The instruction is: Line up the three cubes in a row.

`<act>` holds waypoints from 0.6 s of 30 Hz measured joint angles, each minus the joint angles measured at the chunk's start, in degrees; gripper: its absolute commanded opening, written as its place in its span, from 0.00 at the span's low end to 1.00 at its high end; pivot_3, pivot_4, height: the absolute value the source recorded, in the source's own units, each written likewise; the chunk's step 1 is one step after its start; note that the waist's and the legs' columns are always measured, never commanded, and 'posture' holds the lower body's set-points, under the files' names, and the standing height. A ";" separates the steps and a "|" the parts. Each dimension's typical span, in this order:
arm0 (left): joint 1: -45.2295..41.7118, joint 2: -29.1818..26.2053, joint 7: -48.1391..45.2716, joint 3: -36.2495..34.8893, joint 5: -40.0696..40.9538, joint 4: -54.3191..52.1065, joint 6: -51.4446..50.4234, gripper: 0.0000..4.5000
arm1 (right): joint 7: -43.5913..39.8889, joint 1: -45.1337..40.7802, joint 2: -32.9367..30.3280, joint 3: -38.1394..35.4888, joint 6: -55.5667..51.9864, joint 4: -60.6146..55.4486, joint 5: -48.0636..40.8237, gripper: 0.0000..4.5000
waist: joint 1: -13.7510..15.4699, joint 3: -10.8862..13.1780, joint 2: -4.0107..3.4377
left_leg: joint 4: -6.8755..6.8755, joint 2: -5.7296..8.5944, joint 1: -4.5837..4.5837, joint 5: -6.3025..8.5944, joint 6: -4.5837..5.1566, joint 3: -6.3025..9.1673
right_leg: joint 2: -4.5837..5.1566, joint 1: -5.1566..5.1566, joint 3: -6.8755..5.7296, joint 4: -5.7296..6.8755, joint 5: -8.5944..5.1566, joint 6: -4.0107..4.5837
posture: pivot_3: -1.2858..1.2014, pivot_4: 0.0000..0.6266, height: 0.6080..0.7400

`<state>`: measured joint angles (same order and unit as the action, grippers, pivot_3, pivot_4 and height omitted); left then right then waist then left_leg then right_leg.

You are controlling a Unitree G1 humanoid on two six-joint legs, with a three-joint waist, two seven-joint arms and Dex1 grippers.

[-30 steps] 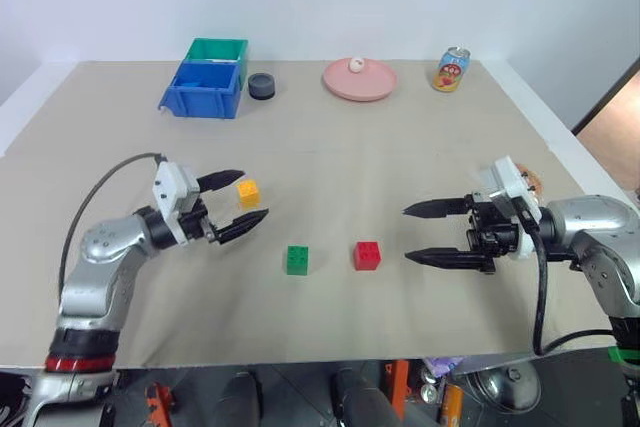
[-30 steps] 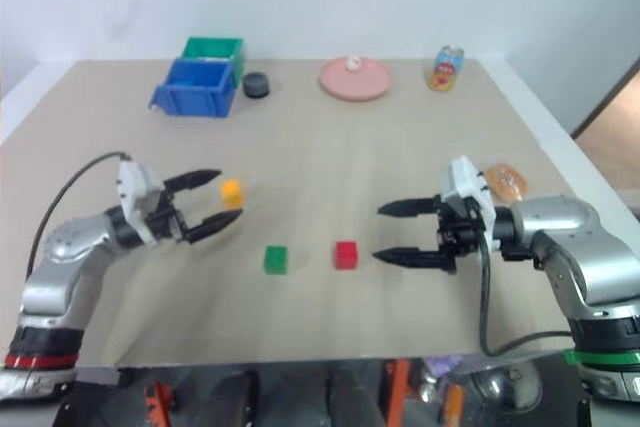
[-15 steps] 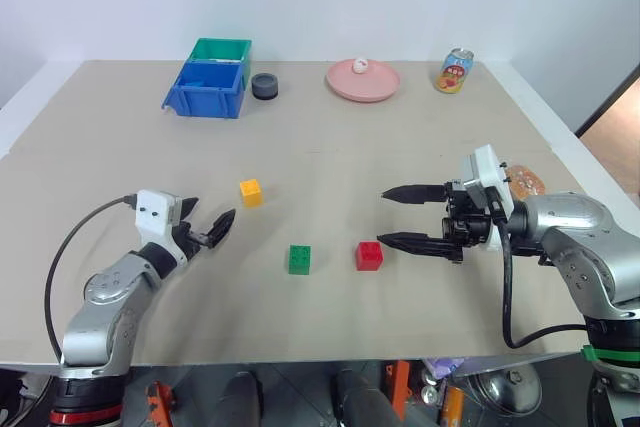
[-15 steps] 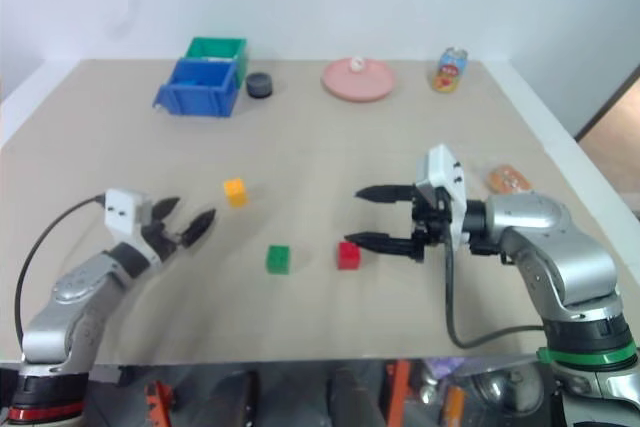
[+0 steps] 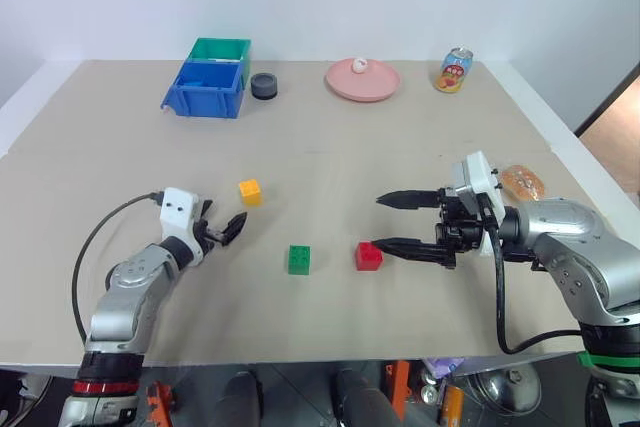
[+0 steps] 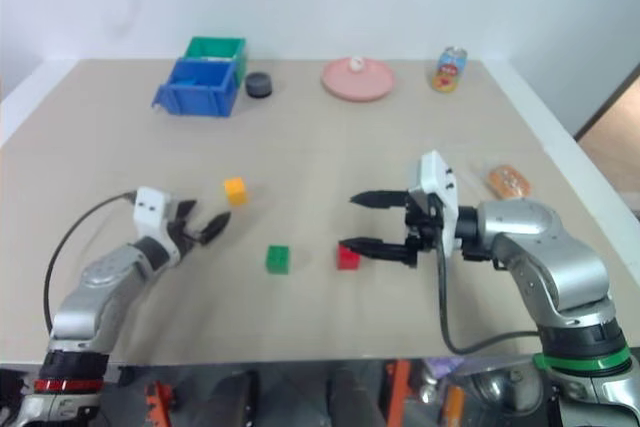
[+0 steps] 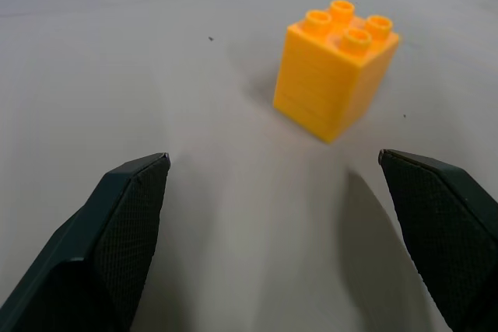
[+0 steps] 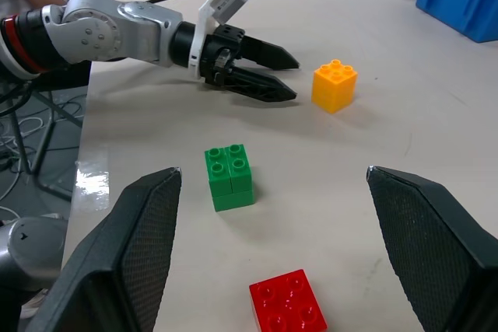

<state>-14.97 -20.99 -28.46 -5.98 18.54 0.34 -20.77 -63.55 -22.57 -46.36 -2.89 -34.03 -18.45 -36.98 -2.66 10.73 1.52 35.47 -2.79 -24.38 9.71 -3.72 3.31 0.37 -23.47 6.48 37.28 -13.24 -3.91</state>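
Beige tabletop, white wall behind. Left gripper low over the table, fingers spread wide, nothing held; yellow cube just ahead of its tips, apart. Right gripper points across the table, fingers wide apart, empty; red cube just beside its lower fingertip, contact unclear. Green cube near the red one. Far edge: blue bin, pink plate, can.
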 measured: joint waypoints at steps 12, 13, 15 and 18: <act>-8.47 -0.85 -6.30 1.47 -1.39 14.78 7.29 0.99 | 2.03 1.89 -0.03 -1.65 -0.48 -1.76 -1.16 0.87 | 0.00 0.00 0.00 | 0.00 0.01 0.03 0.00 0.00 0.01 | 0.00 0.02 0.00 0.01 0.02 -0.02 | 0.52 0.24 0.97; -9.14 -0.86 -6.70 1.51 -1.72 15.69 7.54 0.99 | 2.22 2.06 -0.03 -1.72 -0.52 -1.88 -1.18 0.87 | 0.01 0.00 0.00 | 0.00 0.01 0.04 -0.01 0.01 0.01 | 0.00 0.02 0.00 0.01 0.03 -0.02 | 0.52 0.24 0.97; -12.05 -1.02 -8.15 1.81 -2.60 19.64 8.60 0.99 | 2.51 2.36 -0.05 -1.89 -0.63 -2.08 -1.23 0.87 | 0.08 0.00 0.00 | 0.01 0.02 0.03 -0.04 0.02 0.01 | 0.00 0.03 -0.01 0.01 0.08 -0.03 | 0.52 0.24 0.97; -14.48 -1.19 -9.84 2.48 -3.45 22.57 9.84 0.99 | 2.58 2.38 -0.05 -2.00 -0.70 -2.35 -1.47 0.87 | 0.00 0.00 0.00 | 0.03 0.02 0.01 -0.05 0.01 -0.01 | 0.02 0.03 0.00 -0.01 0.09 -0.05 | 0.52 0.24 0.97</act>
<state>-29.44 -22.18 -38.30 -3.51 15.09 22.91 -10.92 -60.97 -20.20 -46.42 -4.89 -34.73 -20.81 -38.45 -2.66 10.73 1.52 35.50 -2.76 -24.37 9.67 -3.71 3.30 0.38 -23.45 6.48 37.28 -13.15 -3.95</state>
